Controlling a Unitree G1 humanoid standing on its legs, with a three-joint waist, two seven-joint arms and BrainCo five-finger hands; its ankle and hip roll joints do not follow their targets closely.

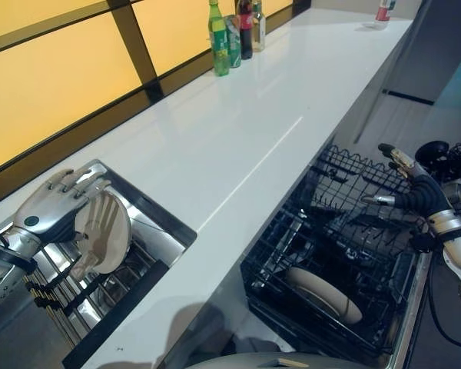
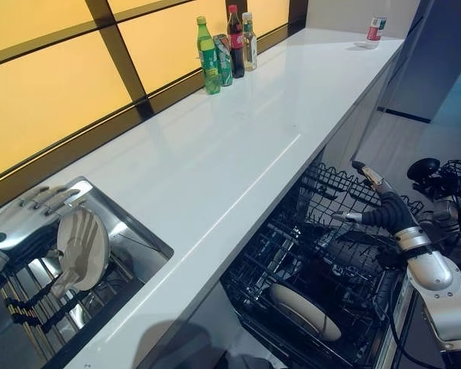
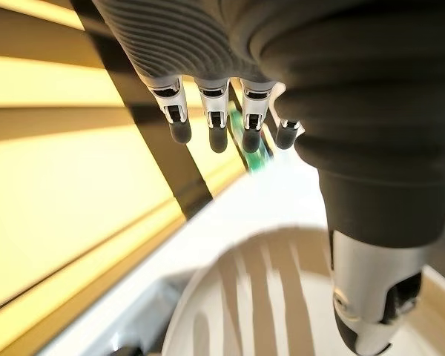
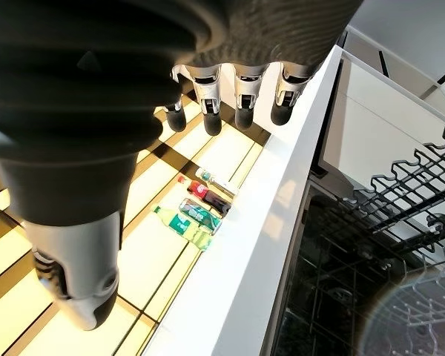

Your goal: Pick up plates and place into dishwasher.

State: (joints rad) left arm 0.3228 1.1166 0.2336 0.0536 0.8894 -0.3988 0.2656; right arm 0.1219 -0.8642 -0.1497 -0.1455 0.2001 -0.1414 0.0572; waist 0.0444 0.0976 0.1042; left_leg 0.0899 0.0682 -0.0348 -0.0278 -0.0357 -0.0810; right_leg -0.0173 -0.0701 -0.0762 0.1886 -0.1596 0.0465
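Step in hand: picking, by the look of it. Left hand [image 1: 50, 204] down at the sink [image 1: 142, 201], spread near the upright plate [image 1: 104, 231] standing in the sink's rack [image 1: 69, 288].
Left hand state: fingers straight and fanned in the wrist view, thumb apart, casting striped shadows on the plate's face; no curl round the rim to be seen, so not yet a grip.
Right hand: over by the pulled-out dishwasher basket [image 1: 330, 254], fingers [image 4: 243, 111] extended and relaxed, holding nothing, just above the wire tines.
Task's things: one plate upright in the sink rack at the left hand; a second plate [image 1: 323, 292] already lying in the lower basket.
Progress: part done, judging by the plate in the basket and the one left at the sink.
Next move calls for: thumb and fingers closing across the rim, a straight lift clear of the rack bars, then a carry across the counter [image 1: 238, 138] to the basket.
Materials and shapes: plate round, pale cream, smooth and glossy, likely slippery; sink brushed steel, square-cornered; basket black coated wire; counter white, long, mirror-shiny; bottles [image 1: 234, 34] in a cluster at the far wall.
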